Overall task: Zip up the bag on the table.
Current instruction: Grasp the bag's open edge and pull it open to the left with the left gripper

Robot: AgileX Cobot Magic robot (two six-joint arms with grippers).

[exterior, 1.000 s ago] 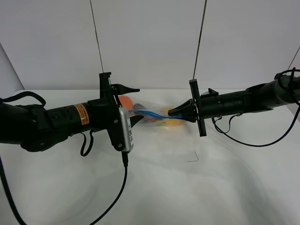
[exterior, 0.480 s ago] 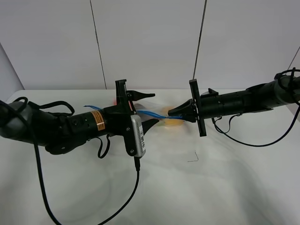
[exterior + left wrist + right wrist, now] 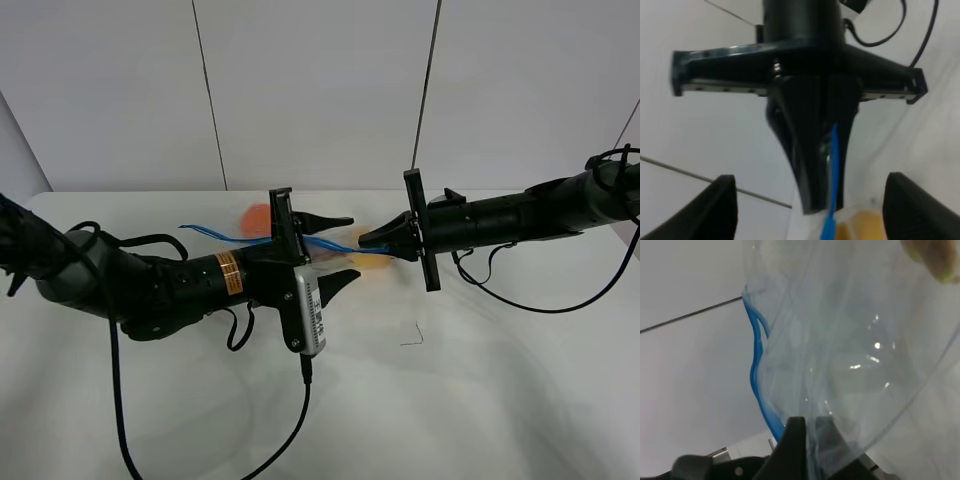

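bag [image 3: 850, 340] zip strip clamped in right pincer [image 3: 371, 240]; left pincer [image 3: 355, 246] apart, astride strip

**A:** What is different from 1 second ago?

**B:** The left gripper [image 3: 350, 246] is further along the bag [image 3: 372, 262]. It was well apart from the right gripper [image 3: 378, 240] and is now just beside it.

**A:** And the zip strip [image 3: 214, 233]?

**B:** A blue length now trails behind the left arm [image 3: 150, 285]. Less bag shows between the 2 grippers.
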